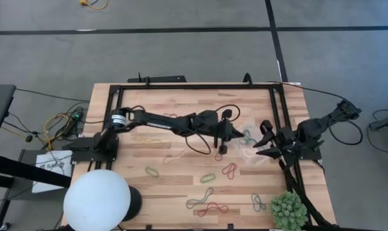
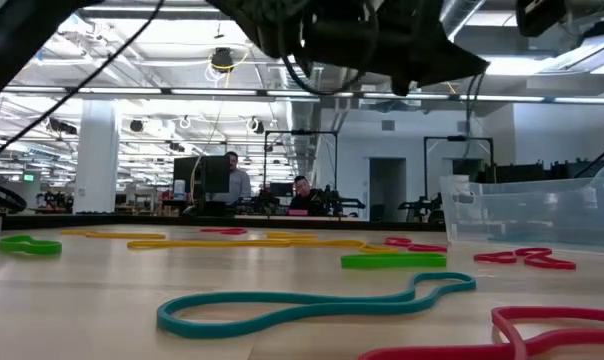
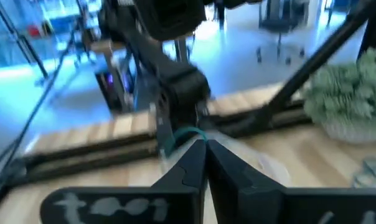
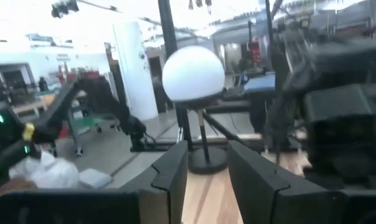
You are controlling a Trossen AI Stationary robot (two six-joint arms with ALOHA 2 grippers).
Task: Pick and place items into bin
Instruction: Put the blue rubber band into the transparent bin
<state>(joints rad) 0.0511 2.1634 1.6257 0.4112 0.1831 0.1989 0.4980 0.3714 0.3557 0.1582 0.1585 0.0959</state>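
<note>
My left gripper (image 1: 238,134) reaches across the middle of the table and is shut on a teal rubber band (image 3: 183,133). The band shows at its tips beside the clear bin (image 1: 253,156), whose wall is also in the low view (image 2: 542,210). My right gripper (image 1: 263,139) stands open at the bin's right side, with nothing between its fingers (image 4: 178,171). Several loose bands lie flat on the wood: green (image 1: 152,172), red (image 1: 229,169), a teal one (image 2: 312,305) and yellow ones (image 2: 222,242). My left gripper pinches the teal band (image 3: 187,132) between its two fingertips, only a short stretch of the loop. The fingers lie about level, pointing toward the table's right side. The rest of the loop curls out past the tips, clear of the table.
A white globe lamp (image 1: 96,200) stands at the near left corner and a spiky green plant (image 1: 288,210) at the near right. A black frame (image 1: 194,85) runs round the wooden top. More bands, red (image 1: 213,208) and grey (image 1: 258,203), lie near the front edge.
</note>
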